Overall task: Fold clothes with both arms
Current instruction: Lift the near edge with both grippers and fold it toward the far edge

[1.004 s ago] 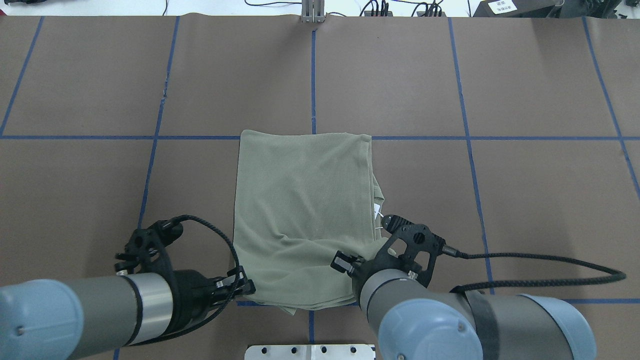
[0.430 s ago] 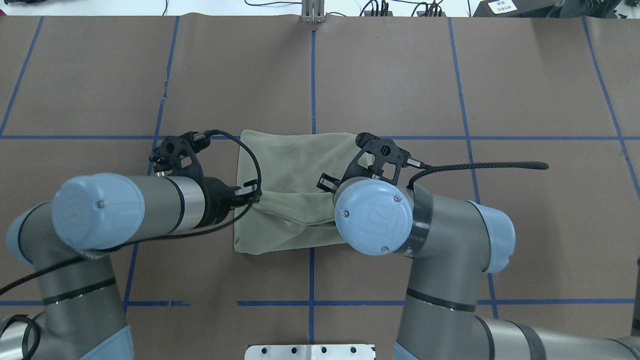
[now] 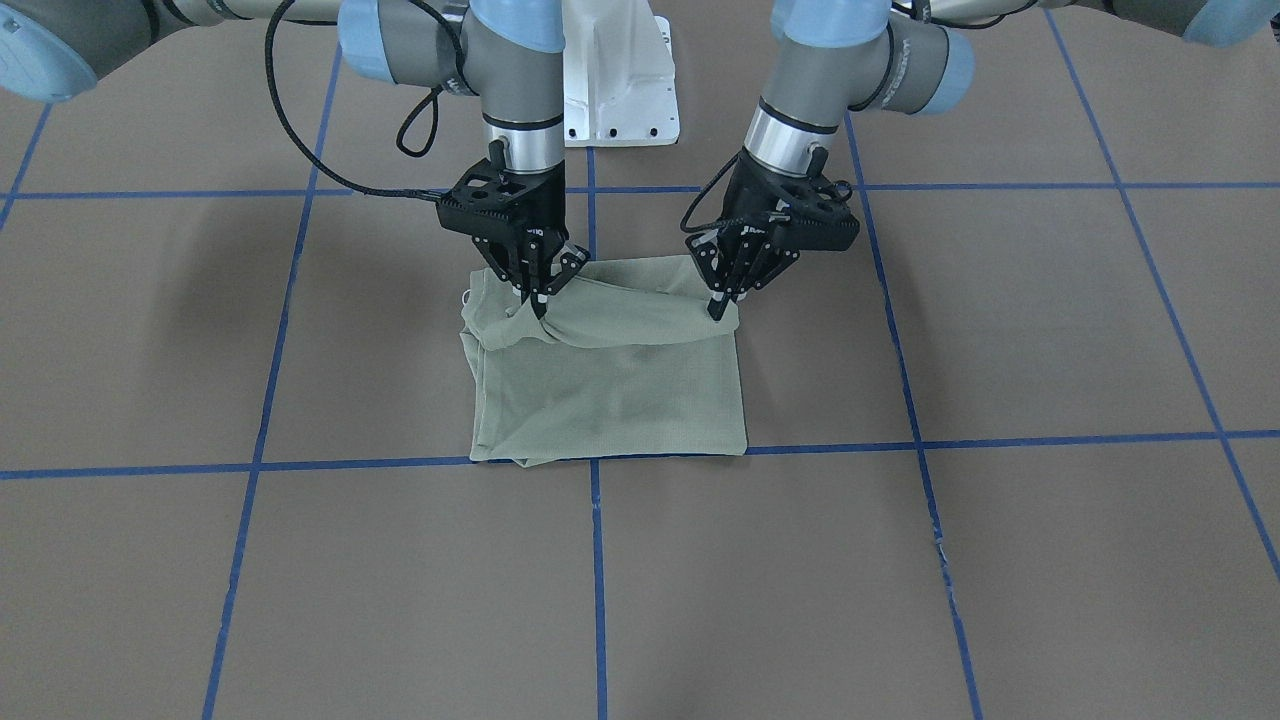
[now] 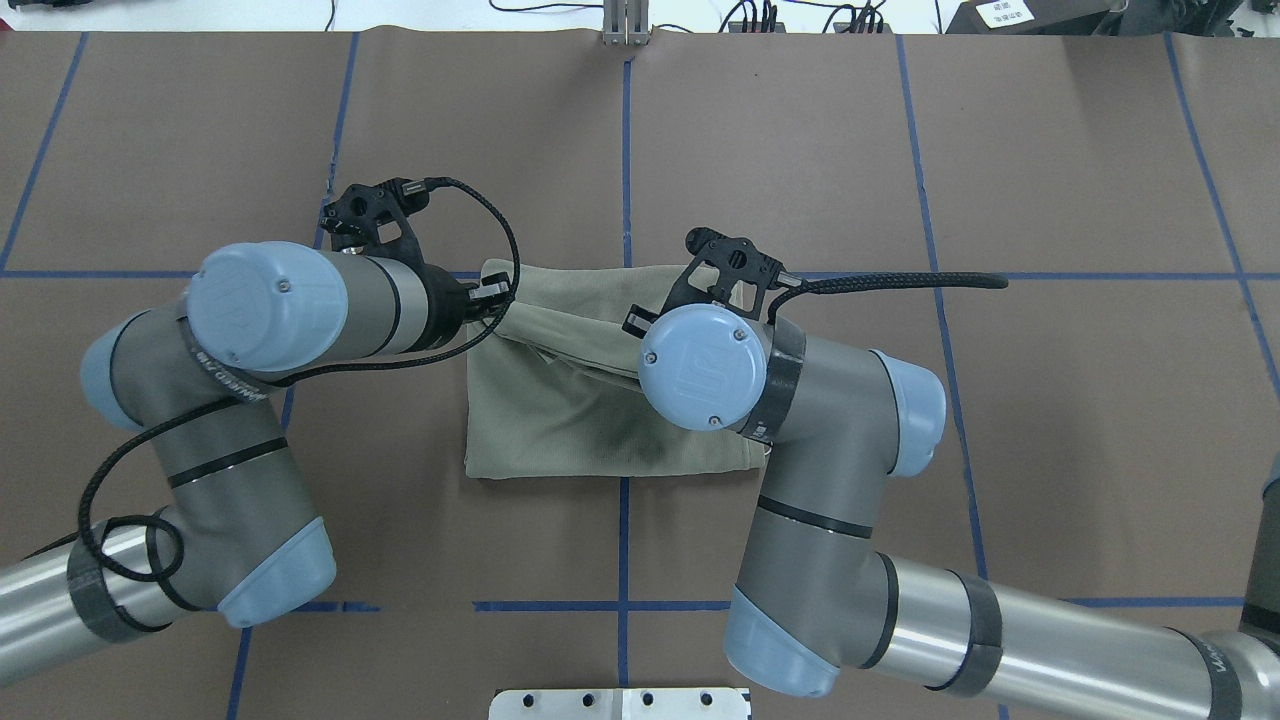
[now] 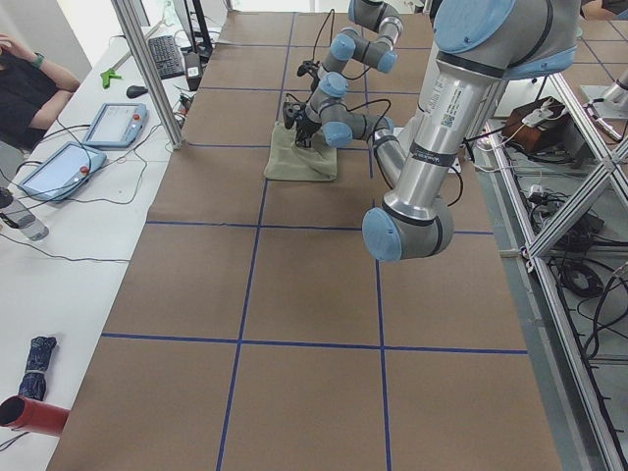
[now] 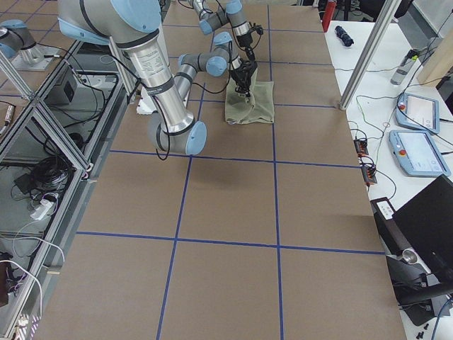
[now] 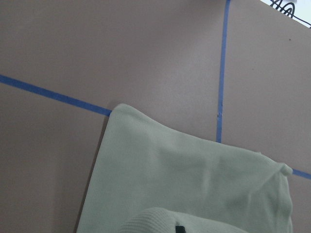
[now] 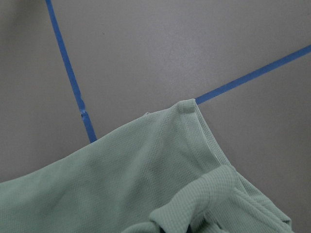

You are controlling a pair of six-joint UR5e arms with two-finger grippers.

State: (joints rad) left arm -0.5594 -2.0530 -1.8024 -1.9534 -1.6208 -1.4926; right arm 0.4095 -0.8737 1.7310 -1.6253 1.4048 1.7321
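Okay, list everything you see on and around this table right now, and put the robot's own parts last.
shirt: one, pale olive green, table centre, one edge pinched up
table cover: one, brown, over the whole table
tape lines: several, blue, a grid on the cover
pedestal base: one, white, robot's edge of the table
pendants: two, grey with screens, side bench
keyboard: one, black, same bench
person: one, dark top, by that bench
left arm: one, silver and grey, blue caps
right arm: one, same colours
left gripper: one, black, shut on the shirt
right gripper: one, black, shut on the shirt
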